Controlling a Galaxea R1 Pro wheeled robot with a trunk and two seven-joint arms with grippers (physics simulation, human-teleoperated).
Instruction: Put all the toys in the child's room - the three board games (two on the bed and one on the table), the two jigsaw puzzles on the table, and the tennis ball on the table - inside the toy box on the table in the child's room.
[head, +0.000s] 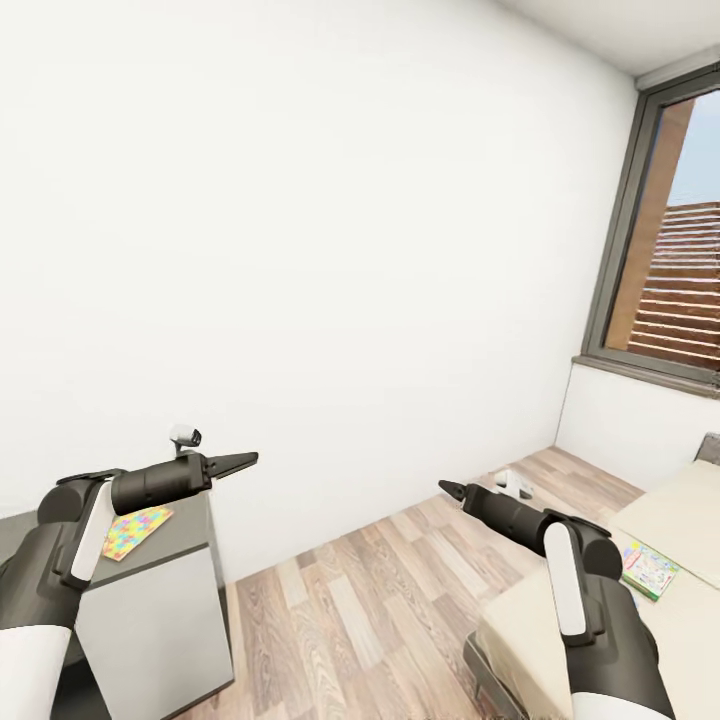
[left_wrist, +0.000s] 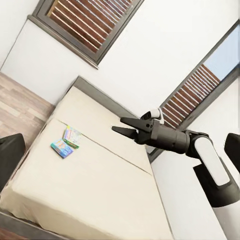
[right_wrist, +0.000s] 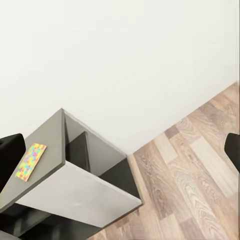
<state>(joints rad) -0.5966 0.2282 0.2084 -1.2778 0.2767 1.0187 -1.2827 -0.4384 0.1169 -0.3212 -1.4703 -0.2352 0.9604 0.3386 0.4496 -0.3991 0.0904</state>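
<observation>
A jigsaw puzzle (head: 137, 530), a flat square of yellow, pink, blue and green pieces, lies on a low dark grey-topped unit (head: 190, 520) at the lower left. It is also in the right wrist view, the puzzle (right_wrist: 30, 161) on the unit's top (right_wrist: 52, 150). My left gripper (head: 245, 461) hangs open just above and right of it, holding nothing. My right gripper (head: 448, 488) is open over the floor, left of the bed (head: 545, 625). Two board games (left_wrist: 72, 136) (left_wrist: 62, 148) lie side by side on the beige sheet; one board game (head: 648, 570) lies beside my right forearm. The toy box and tennis ball are out of view.
A white wall faces me, with wood-plank floor (head: 380, 590) between the unit and the bed. A tall grey-framed window (head: 665, 250) stands at the right. In the left wrist view my right gripper (left_wrist: 117, 125) reaches over the bed (left_wrist: 100, 185) near its grey headboard (left_wrist: 107, 97).
</observation>
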